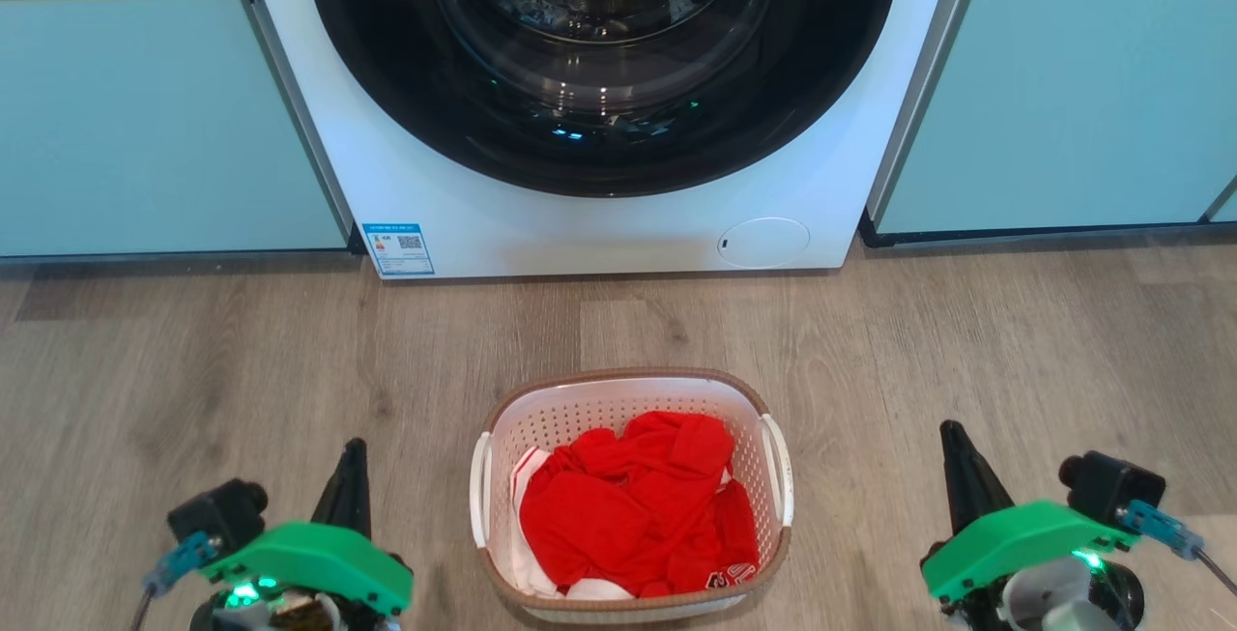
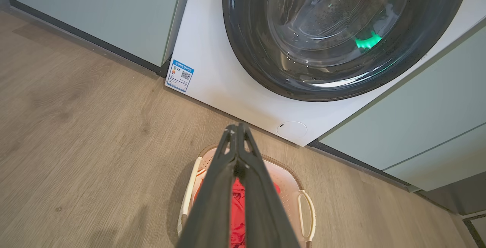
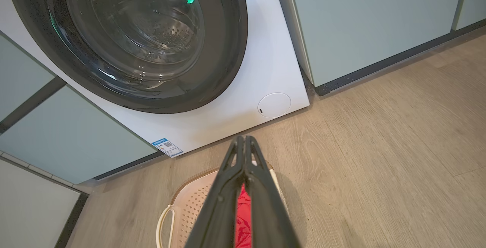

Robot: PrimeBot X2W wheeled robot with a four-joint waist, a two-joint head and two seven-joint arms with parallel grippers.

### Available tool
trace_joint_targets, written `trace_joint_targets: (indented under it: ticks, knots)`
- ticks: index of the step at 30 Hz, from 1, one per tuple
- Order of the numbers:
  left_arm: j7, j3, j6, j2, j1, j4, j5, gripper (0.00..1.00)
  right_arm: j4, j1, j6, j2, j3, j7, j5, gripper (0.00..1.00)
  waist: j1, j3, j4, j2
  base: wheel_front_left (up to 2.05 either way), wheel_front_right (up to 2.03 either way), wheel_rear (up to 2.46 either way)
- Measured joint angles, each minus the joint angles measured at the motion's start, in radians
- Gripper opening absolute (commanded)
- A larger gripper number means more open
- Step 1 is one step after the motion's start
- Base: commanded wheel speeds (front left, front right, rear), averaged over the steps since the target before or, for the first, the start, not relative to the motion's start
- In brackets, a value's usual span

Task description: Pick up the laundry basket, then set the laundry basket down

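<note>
Wood-plank floor [image 1: 193, 370] runs up to a white washing machine [image 1: 599, 235] set between pale green cabinets [image 1: 145, 129]. The left gripper [image 1: 355, 447] and right gripper [image 1: 952, 433] are both pinched shut on nothing, hanging on either side of the laundry basket [image 1: 618, 378] and clear of it. The basket sits on the floor before the machine and holds red clothes [image 1: 638, 505].

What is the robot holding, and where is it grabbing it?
Nothing. The left gripper and right gripper are shut and empty, one on each side of the laundry basket.
</note>
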Motion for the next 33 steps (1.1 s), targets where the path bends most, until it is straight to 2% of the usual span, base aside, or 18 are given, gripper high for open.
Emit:
trace_joint_targets:
  ticks: [33]
  knots:
    - [0.089, 0.076, -0.030, -0.001, -0.021, -0.017, -0.345, 0.00, -0.008, -0.023, 0.000, -0.002, -0.065, 0.081, 0.359, 0.00, 0.0000, 0.008, -0.005, 0.0000, 0.00, 0.00, 0.00]
